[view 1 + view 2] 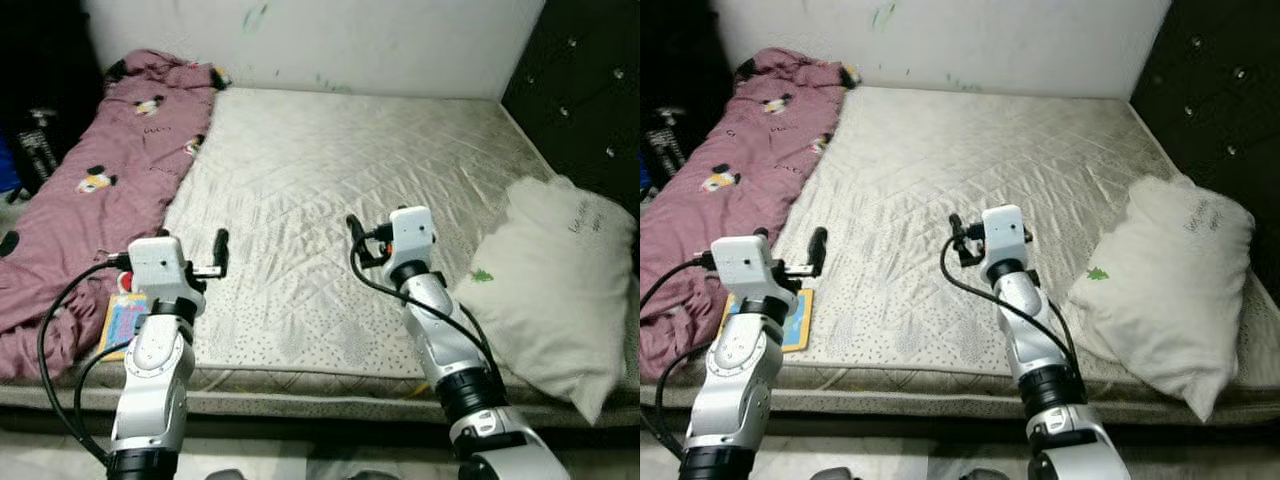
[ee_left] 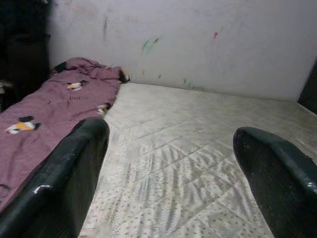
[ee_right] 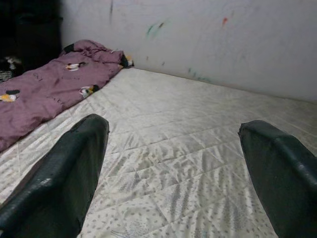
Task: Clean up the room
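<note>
Both grippers up over the bare mattress, fingers spread, nothing in them.

Head views: the left gripper [image 1: 221, 252] hangs above the near left part of the mattress [image 1: 330, 190], just beside the purple blanket [image 1: 110, 170] bunched along the mattress's left side. A small colourful book or card, hard to tell which [image 1: 793, 318], lies flat at the near edge, under the left arm. The right gripper [image 1: 354, 238] sits over the middle, and a white pillow [image 1: 560, 280] slumps at the right edge against the dark headboard [image 1: 590, 90]. Left wrist view: the two black fingers [image 2: 64, 178] are wide apart, empty, not touching the mattress, pointing toward the marked white wall [image 2: 198, 39]. Right wrist view: same deal, fingers [image 3: 59, 178] wide apart, empty, blanket far off to one side.
</note>
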Controlling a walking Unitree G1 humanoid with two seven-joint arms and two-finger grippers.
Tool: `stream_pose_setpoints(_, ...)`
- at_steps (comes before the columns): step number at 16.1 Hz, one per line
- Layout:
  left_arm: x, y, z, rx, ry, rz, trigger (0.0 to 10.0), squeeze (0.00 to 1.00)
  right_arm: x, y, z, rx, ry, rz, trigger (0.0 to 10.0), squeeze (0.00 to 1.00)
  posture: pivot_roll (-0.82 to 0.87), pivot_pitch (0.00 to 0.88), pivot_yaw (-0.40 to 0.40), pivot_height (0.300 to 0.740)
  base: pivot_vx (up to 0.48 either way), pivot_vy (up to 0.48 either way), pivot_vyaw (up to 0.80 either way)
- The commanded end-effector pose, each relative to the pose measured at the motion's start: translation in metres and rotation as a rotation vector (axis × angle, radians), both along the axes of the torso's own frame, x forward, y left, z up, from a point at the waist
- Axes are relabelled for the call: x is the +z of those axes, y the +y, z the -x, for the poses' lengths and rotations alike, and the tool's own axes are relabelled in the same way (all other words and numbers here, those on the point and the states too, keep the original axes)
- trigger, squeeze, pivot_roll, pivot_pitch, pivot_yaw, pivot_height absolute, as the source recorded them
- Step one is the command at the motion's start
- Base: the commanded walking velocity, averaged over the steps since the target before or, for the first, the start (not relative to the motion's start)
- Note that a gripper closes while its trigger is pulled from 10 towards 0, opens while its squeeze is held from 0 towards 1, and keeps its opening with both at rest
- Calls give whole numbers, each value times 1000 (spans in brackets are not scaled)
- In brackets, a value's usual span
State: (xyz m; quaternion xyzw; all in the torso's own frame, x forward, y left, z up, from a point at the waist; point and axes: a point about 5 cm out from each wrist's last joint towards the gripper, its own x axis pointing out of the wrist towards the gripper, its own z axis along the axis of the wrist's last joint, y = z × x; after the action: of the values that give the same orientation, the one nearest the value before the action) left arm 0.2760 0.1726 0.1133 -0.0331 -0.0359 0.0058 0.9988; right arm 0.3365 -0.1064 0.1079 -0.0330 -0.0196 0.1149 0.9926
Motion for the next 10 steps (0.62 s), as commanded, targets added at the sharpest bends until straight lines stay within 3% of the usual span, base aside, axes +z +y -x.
stream_pose_setpoints(1,3,-3,-3,-6,-7,-4,10000,0,4,-3,-3,-14,-14,-2,10000,0,45,0,-28,740,0,0,-563)
stream_pose_setpoints(10,3,0,-9,5,-2,2,10000,0,3,-6,-9,-32,17,-17,10000,0,47,0,-27,740,0,0,0)
